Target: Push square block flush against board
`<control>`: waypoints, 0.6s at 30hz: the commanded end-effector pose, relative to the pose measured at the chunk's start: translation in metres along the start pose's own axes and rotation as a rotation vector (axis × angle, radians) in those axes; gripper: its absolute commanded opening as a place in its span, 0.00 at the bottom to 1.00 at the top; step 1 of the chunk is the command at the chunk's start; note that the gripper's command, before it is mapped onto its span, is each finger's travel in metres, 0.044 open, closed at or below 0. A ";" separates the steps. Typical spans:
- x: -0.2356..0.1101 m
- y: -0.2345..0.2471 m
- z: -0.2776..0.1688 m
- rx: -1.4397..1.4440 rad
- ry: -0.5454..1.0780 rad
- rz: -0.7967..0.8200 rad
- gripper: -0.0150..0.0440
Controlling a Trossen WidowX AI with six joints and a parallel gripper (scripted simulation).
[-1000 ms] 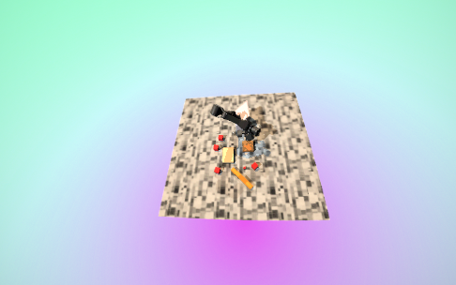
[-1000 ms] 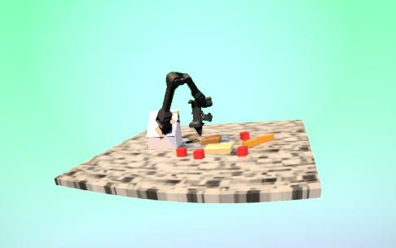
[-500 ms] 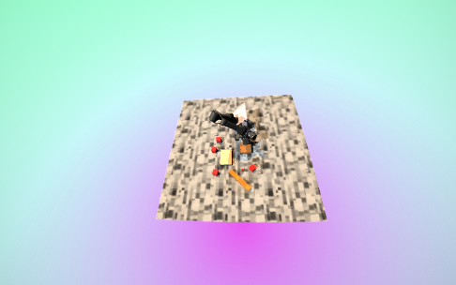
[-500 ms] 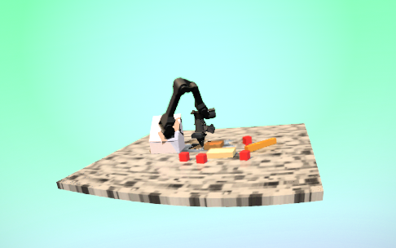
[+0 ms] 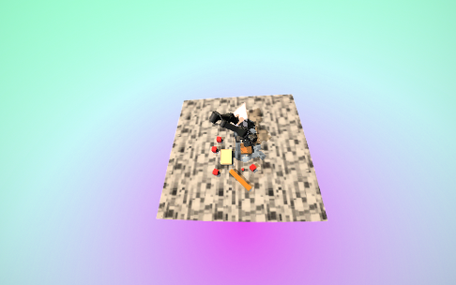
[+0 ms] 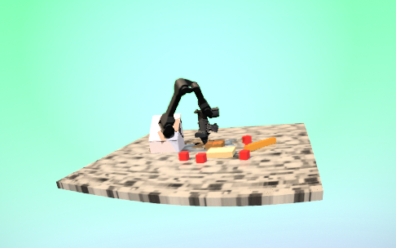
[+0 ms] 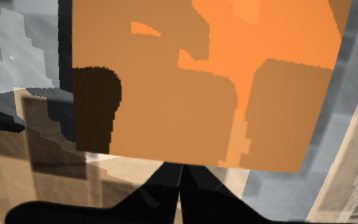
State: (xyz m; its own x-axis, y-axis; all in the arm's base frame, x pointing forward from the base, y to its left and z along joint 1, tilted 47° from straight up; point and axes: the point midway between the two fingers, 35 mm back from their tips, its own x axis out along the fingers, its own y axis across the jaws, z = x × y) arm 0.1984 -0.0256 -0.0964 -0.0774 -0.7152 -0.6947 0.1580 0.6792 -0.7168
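Note:
The orange square block [image 5: 246, 149] [image 6: 216, 144] [image 7: 160, 120] lies flat in front of the arm and fills much of the wrist view. The long orange board [image 5: 240, 180] [image 6: 261, 143] lies apart from it, farther from the arm and at a slant. My gripper [image 6: 204, 143] [image 7: 181, 158] is shut and holds nothing. Its fingertips are low, at the block's side nearest the arm's base. The wrist view shows them right at that edge, but I cannot tell whether they touch it. The arm hides them in the top view.
A pale yellow slab [image 5: 226, 157] [image 6: 221, 152] lies beside the block. Red cubes lie around them: two [image 5: 219, 140] [image 5: 214, 149] beyond the slab, one [image 5: 216, 172] near the slab's corner, one [image 5: 253, 167] near the board. A white box [image 6: 165, 147] stands by the arm's base.

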 end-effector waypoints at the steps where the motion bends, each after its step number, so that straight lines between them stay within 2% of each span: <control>1: 0.001 0.001 0.009 0.000 -0.001 -0.003 0.25; 18: 0.001 0.001 0.037 0.001 -0.002 -0.003 0.25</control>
State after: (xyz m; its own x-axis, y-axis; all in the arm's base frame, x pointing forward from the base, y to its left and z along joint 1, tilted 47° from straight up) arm 0.2279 -0.0300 -0.0948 -0.0754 -0.7147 -0.6954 0.1597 0.6797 -0.7159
